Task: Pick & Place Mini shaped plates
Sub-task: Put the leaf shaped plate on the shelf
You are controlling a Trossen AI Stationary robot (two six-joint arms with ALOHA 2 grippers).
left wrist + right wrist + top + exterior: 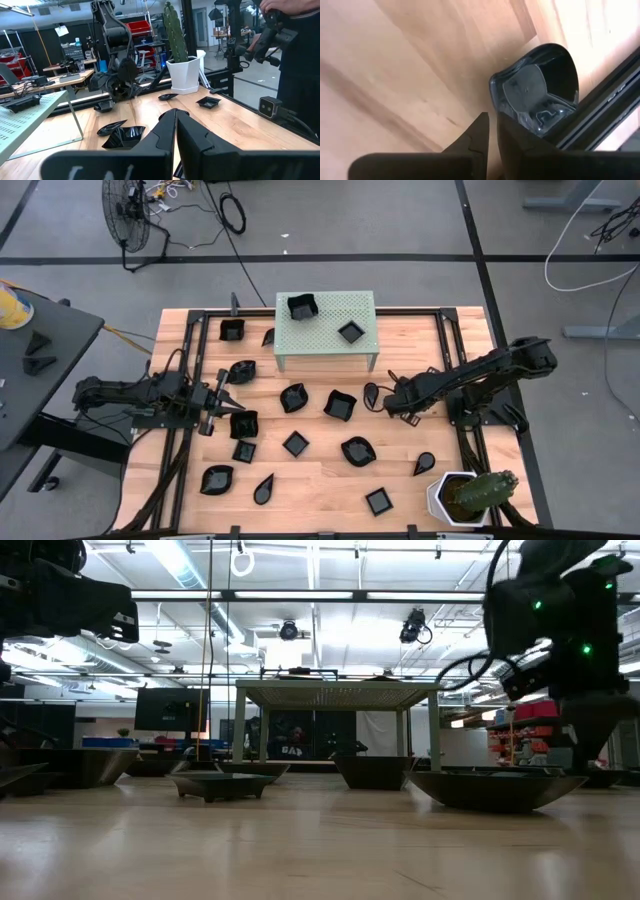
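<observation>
Many small glossy black plates lie scattered on the wooden table; two more sit on the pale green perforated stand. My right gripper points toward the table's left, shut. Its tips are beside a rounded wavy plate, which lies flat on the wood. My left gripper is shut and level, pointing toward the table's right. It holds nothing and is just beyond a wavy square plate. My right gripper comes at the rounded wavy plate's rim slanting down from the table's right. One fingertip meets that rim's edge in the wrist view. I cannot tell whether it touches the rim.
A white hexagonal cactus pot stands at the near right corner. Black rails frame the table. Plates crowd the middle, with bare wood along the near edge. A person stands beyond the table's near side.
</observation>
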